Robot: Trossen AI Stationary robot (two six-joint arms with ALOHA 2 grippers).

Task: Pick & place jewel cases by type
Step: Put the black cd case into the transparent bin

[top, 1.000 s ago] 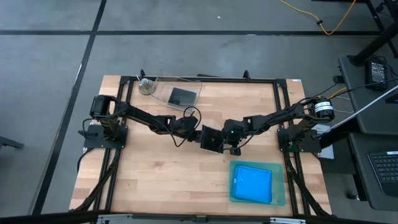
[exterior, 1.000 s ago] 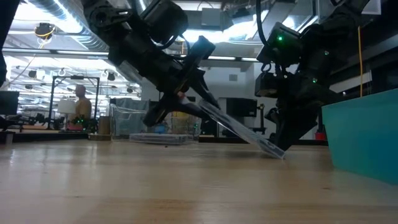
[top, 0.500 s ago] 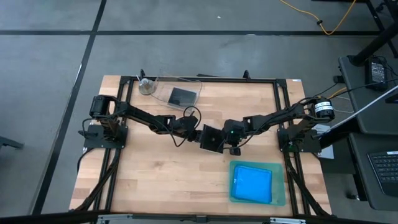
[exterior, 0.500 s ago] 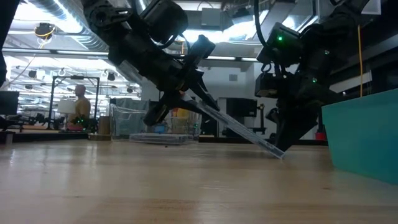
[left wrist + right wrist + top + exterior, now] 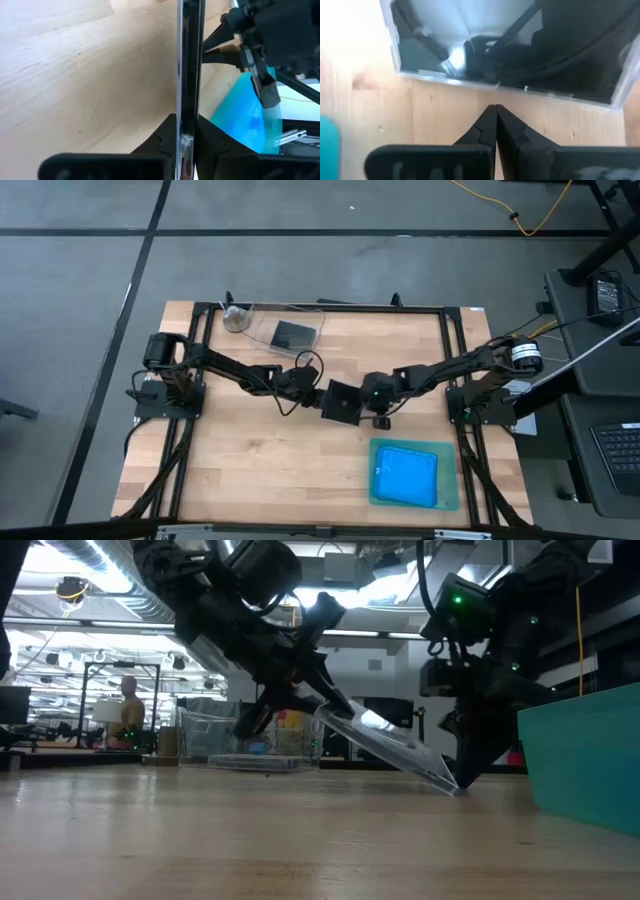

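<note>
A dark square jewel case [image 5: 342, 402] stands slanted at the table's middle. Its left edge is raised and its right edge [image 5: 445, 780] rests on the wood. My left gripper [image 5: 314, 392] is shut on the raised edge. My right gripper [image 5: 364, 404] is shut, and its fingertips [image 5: 495, 107] point steeply down at the table just beside the case's lower edge. Another dark case [image 5: 292, 333] lies in the clear tub [image 5: 262, 318] at the far left. A blue case [image 5: 405, 475] lies in the green tray [image 5: 450, 480] at the near right. My left gripper pinches the case's raised left edge [image 5: 189, 100] between its two fingers, one on each flat face. The fingers come from the table's left, slanting down. The case tilts down to the right, with its right edge on the table. My right gripper: I cannot tell whether its shut tips touch the case's lower edge [image 5: 510, 91].
A small round thing [image 5: 236, 320] sits by the tub at the far left corner. In the low view the green tray's wall [image 5: 585, 755] rises close to the right of my right gripper. Bare wood [image 5: 250, 460] lies near and left.
The case has turned a little in the hold. Its broad face now catches a glint in the low view, while its lower edge stays on the wood. My right gripper has tipped slightly steeper beside that edge.
</note>
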